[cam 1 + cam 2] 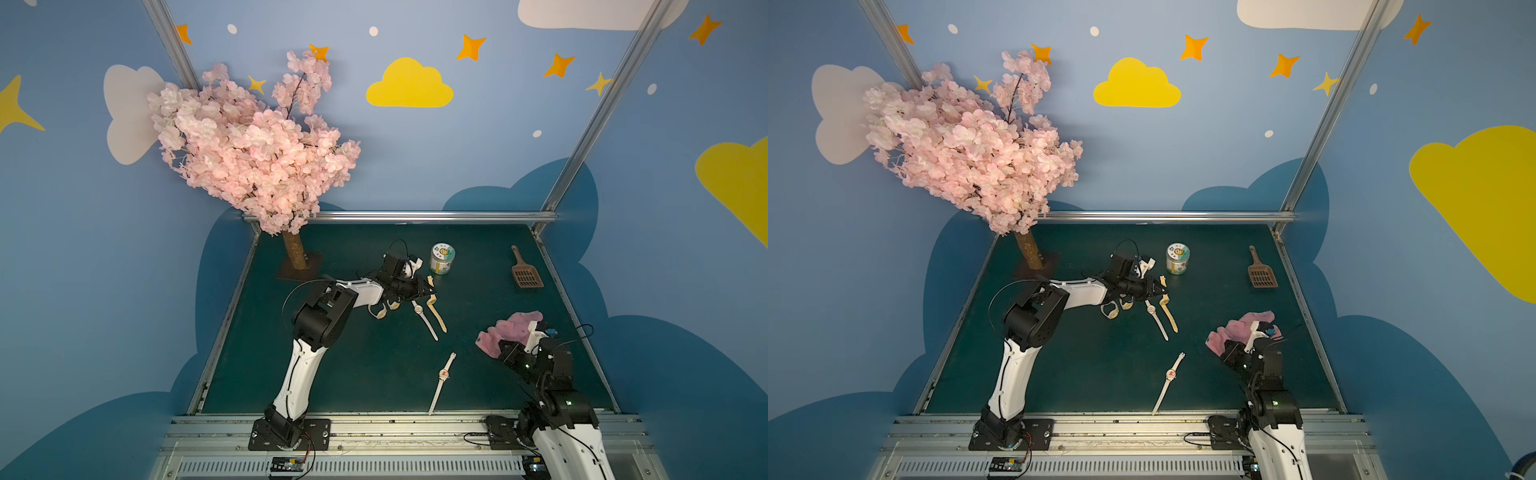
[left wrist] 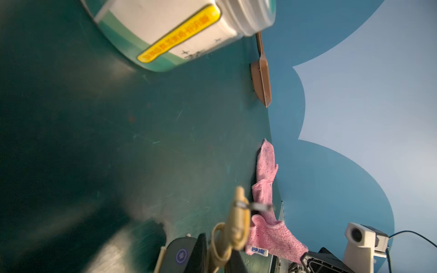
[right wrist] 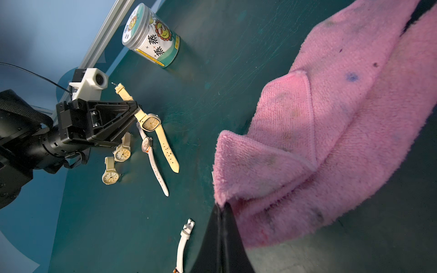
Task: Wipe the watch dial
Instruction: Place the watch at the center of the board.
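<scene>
Pink cloth [image 3: 319, 141] clamped in right gripper [image 3: 223, 205]; we judged left gripper [image 3: 134, 107], its hold unclear, should pin the square-dial watch [image 3: 151, 122] flat.

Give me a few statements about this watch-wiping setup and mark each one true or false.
1. The right hand is shut on the pink cloth. True.
2. The jar lies on its side. False: it stands upright.
3. The left hand is over the brown scoop. False: it is at the strap of the square-dial watch; the scoop lies well apart.
4. One white-strapped watch lies apart from the other watches. True.
</scene>
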You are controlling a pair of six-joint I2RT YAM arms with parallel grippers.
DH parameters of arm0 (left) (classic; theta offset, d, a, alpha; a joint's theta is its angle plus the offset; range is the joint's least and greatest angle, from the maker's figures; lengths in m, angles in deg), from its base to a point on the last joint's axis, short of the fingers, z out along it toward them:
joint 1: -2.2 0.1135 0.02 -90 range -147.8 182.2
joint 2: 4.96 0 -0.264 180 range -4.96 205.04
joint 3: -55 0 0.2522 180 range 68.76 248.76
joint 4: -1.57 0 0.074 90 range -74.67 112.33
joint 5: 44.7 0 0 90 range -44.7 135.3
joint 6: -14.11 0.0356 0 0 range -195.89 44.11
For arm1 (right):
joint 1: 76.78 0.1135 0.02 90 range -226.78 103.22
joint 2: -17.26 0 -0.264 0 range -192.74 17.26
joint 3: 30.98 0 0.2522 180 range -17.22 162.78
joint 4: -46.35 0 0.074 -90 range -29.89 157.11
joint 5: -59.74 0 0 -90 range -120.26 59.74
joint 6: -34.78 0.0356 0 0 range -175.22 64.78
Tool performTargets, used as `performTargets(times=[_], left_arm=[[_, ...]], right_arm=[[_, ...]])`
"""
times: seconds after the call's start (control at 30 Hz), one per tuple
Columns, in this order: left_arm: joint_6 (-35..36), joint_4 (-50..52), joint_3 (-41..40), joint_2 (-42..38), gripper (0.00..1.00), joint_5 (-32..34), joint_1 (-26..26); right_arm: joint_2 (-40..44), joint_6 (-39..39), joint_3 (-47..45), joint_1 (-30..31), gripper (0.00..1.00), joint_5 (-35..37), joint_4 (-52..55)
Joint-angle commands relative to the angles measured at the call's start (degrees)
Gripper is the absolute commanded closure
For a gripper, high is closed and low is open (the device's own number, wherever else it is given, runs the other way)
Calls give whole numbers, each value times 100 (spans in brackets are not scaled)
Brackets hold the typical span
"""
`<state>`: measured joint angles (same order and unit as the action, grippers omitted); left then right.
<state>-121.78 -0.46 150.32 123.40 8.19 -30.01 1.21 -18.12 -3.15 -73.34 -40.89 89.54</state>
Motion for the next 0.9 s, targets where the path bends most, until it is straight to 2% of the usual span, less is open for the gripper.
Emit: performTargets(times=[0.0,0.23,0.37,0.53,0.63,0.77,0.87], left_arm=[[280,349,156,-20,80,164,62],[360,557,119,-190,73,485,189],[452,620,53,-348,64,679,272],[510,680,64,-492,62,710,333],[621,750,27,-666,60,748,337],[703,822,-90,-994,57,783,332],[855,884,-289,-1350,56,880,321]], right_arm=[[80,-6,-20,-15,100,-88,137],[120,-80,70,-19,100,-62,266],[105,-98,143,-11,100,-54,350],[61,-206,331,-10,99,-84,487],[-75,-426,619,-9,93,-148,599],[-654,-670,1000,10,68,-468,537],[-1289,-849,1352,163,63,-649,490]])
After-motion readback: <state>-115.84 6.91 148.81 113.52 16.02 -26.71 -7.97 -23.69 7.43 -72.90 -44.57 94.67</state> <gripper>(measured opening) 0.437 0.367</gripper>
